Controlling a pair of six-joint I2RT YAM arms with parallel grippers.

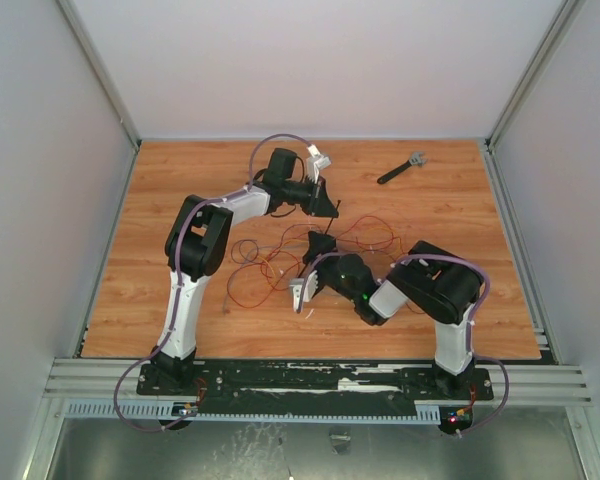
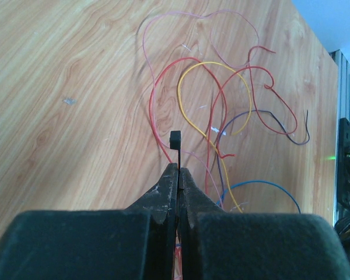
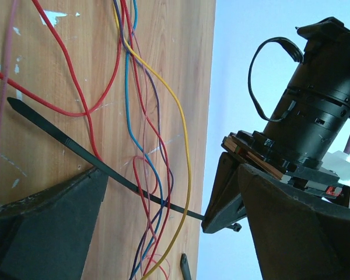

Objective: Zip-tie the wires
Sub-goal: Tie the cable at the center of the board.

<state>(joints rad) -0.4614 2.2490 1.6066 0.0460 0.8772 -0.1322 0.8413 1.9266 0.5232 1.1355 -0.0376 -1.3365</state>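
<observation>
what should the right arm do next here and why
Probably close the right gripper on the thin black plastic zip tie: its jaws stand open either side of the strip, which crosses the thin coloured wires, while the shut left gripper holds the head end.

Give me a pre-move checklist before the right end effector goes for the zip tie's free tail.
1. Left end effector shut on the zip tie: ok.
2. Zip tie head sticking out past the left fingertips, ready for threading: ok.
3. Right end effector open: ok.
4. Pointed tail ungripped and in the right wrist view: ok.
5. Wires gathered into one bundle: not ok. They lie in loose, spread loops on the table.
6. Strip passing under the wires rather than over them: cannot tell.
</observation>
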